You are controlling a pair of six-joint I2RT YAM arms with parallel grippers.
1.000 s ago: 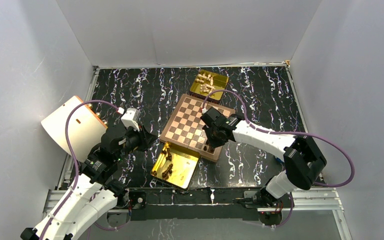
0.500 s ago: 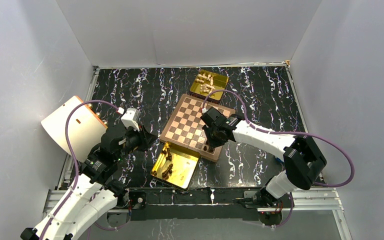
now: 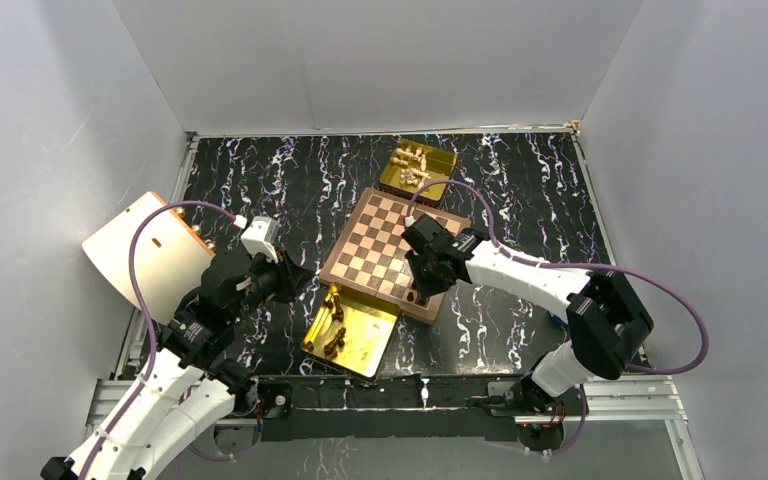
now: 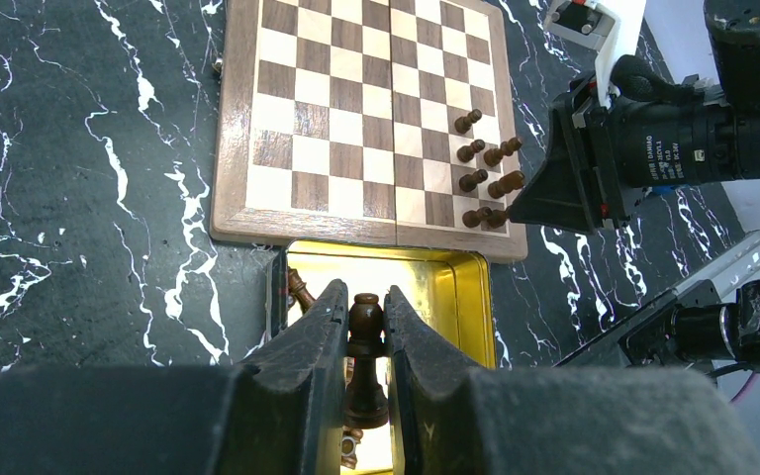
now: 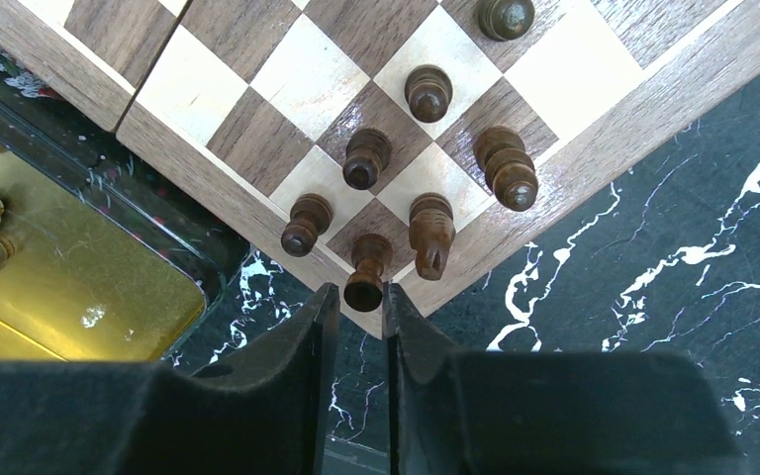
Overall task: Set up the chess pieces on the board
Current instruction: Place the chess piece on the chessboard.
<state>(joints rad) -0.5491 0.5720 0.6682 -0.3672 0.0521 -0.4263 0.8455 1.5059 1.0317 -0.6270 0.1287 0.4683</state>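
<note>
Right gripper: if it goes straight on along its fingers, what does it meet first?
The dark piece standing at the corner of the board, right at the fingertips of the right gripper; whether they touch is unclear.

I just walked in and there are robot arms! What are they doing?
They're setting up a chess game. The left gripper is pinching a dark chess piece above the gold tray. The right gripper hovers at a corner of the board, where several dark pieces already stand. Its tips are right at one, but I can't tell whether it grips it.

Only small white print on the right arm's black motor housing, reading "DAMIAO"
</note>
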